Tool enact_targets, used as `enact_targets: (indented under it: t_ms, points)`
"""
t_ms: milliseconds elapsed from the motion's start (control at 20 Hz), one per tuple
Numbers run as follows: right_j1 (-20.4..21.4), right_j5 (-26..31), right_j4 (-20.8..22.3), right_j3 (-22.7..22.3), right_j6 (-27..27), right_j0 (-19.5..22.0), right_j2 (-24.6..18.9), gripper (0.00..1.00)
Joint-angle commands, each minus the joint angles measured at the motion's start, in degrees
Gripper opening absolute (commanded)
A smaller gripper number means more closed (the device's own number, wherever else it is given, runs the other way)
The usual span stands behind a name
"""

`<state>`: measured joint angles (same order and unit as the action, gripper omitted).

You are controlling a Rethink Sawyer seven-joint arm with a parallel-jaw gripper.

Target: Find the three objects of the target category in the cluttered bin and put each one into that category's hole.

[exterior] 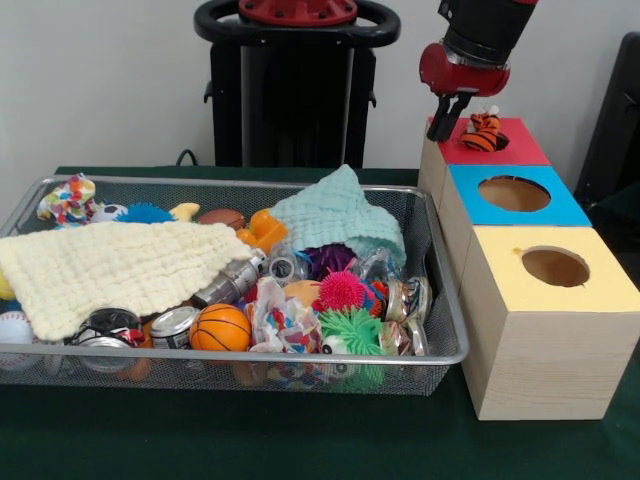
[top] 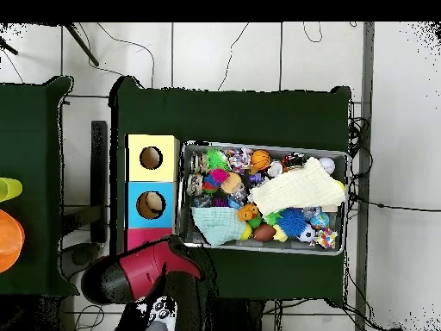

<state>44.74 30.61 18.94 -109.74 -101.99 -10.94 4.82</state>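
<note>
The claw (exterior: 447, 118) hangs over the back end of the red box (exterior: 520, 145), at its left edge in the front view. Just beside the claw, to its right in that view and a little lower, a tiger (exterior: 483, 132) sits at the rim of the hole (exterior: 497, 142) in the red top. It looks perched on the edge, not dropped through. Its striped body runs roughly across the box, with the pale head end up and slightly away from the claw.

The claw's dark fingers show only as one slanted shape against the box wall, and they are pressed together. Nothing appears to be pinched in them, and a gap seems to separate them from the tiger, though the angle makes that uncertain. In the overhead view the red arm (top: 142, 274) covers part of the red box, and its hole can't be seen, so that view settles nothing.

As a judgement, this is the end of one delivery: the tiger is at its hole but may need a nudge toward the centre of the opening, away from the claw, to fall in.

The bin (exterior: 440, 352) lies well to the claw's left and nearer the camera on the green desk (exterior: 300, 440), heaped with balls, cans and two cloths, a cream cloth (exterior: 120, 265) and a mint cloth (exterior: 340, 215). No other soft animal is plainly visible. The rest may lie under the cloths, which would need lifting or pushing aside.
</note>
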Motion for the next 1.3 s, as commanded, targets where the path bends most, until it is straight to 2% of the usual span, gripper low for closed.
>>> enact_targets:
  t_ms: [50,150,300,400,550,850,1150,1300]
  points:
    - [-2.6,-2.4,0.4,-2.4,-5.4,1.8,-3.1,0.0]
    - [-1.7,-0.7,0.6,-2.8,-3.4,2.9,-3.5,0.0]
    - [1.0,4.3,0.7,-2.7,2.6,6.6,-5.2,0.0]
    - [1.7,5.3,-0.8,-3.5,2.7,7.5,-6.8,0.0]
    - [2.3,6.2,-2.3,-4.1,-0.2,6.3,-7.8,0.0]
    - [1.8,4.5,-3.7,-4.9,-4.1,4.5,-8.4,0.0]
    - [3.8,10.3,-5.6,-4.4,-4.0,3.2,-7.8,0.0]
    - [4.1,11.2,-6.1,-4.4,-3.7,3.2,-7.9,0.0]
